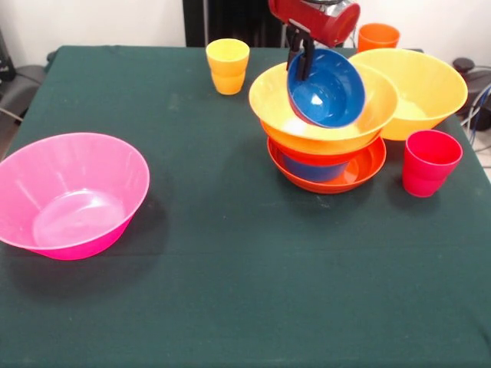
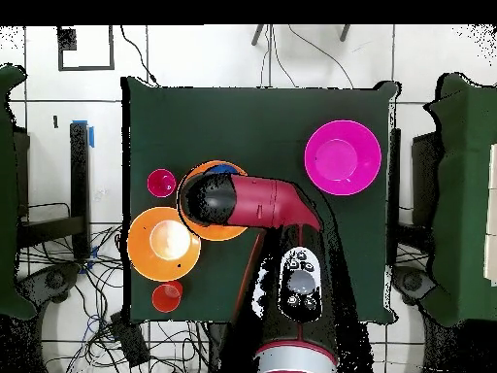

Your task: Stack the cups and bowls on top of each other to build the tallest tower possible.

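The pink bowl [image 1: 70, 193] is seen empty at eight o'clock on the green table [image 1: 245, 307]. At two o'clock the tower [image 1: 326, 146] is built of a red-orange bowl [image 1: 330, 175], a blue bowl [image 1: 311, 169] inside it, and a yellow bowl [image 1: 322, 103] above. A second blue bowl [image 1: 328, 90], tilted, is pinched at its rim by the gripper [image 1: 301, 57] over the yellow bowl. A red cup [image 1: 430, 162], large yellow bowl [image 1: 418, 88], orange cup [image 1: 377, 37] and yellow cup [image 1: 228, 65] are placed nearby.
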